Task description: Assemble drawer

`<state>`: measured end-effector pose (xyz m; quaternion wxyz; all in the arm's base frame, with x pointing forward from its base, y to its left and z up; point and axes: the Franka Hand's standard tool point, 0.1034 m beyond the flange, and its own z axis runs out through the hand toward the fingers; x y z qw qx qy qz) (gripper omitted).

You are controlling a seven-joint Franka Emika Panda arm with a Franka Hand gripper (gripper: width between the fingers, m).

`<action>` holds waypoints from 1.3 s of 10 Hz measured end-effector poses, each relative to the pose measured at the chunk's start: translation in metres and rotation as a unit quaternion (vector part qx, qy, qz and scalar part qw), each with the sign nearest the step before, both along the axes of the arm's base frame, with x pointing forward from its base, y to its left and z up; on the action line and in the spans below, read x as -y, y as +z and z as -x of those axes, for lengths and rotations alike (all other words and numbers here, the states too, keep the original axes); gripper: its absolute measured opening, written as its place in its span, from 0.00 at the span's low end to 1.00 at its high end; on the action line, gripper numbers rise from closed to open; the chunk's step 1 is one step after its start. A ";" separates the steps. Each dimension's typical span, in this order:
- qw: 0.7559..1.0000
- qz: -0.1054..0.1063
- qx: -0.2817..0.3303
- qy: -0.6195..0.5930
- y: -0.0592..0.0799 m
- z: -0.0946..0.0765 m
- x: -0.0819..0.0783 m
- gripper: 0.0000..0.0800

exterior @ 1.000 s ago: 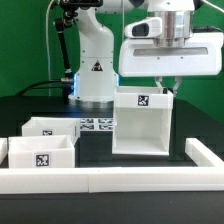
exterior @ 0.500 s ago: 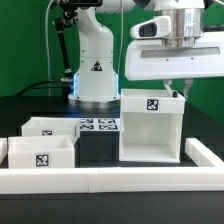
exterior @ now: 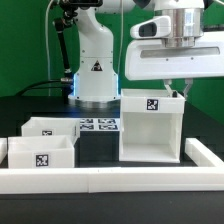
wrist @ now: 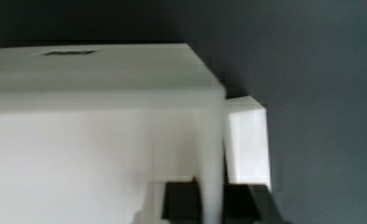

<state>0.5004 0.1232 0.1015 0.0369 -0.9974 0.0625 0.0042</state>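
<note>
Hand: the hand (exterior: 175,91) is hanging at about 1 o'clock from the middle of the exterior view, reaching straight down from the bulky white wrist block. It is closed on the top edge of the drawer case.
Fingers: in the wrist view the two dark fingers (wrist: 176,205) are sitting on either side of a thin white wall and pinching it between them.
Drawer case: the drawer case (exterior: 150,130) is standing upright on the exterior view's right, at about 4 o'clock from the middle, with a black-and-white tag showing near its top. From where I'm standing I cannot tell whether its underside is resting on the table (exterior: 100,148) or hanging just clear of it.
Front drawer box: the front drawer box (exterior: 40,156) is sitting open-topped at about 8 o'clock, with a tag facing the camera.
Rear drawer box: the rear drawer box (exterior: 45,127) is sitting just behind the front one, at about 9 o'clock, well apart from the case.
Marker board: the marker board (exterior: 98,125) is lying flat near the middle, between the rear drawer box and the case.
White rail: the white rail (exterior: 110,179) is running along the near edge at 6 o'clock and turning back at 4 o'clock.
Arm base: the arm base (exterior: 95,70) is standing at about 11 o'clock, with a blue light glowing at its foot.
</note>
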 end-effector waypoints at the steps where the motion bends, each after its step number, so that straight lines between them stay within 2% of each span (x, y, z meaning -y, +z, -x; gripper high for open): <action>1: 1.000 0.000 0.000 0.000 0.000 0.000 0.000 0.05; 4: 1.000 -0.002 0.007 0.013 0.000 -0.009 0.003 0.05; 11: 0.998 -0.004 0.039 0.047 0.001 -0.064 0.021 0.05; 13: 0.998 -0.002 0.044 0.046 0.001 -0.068 0.031 0.05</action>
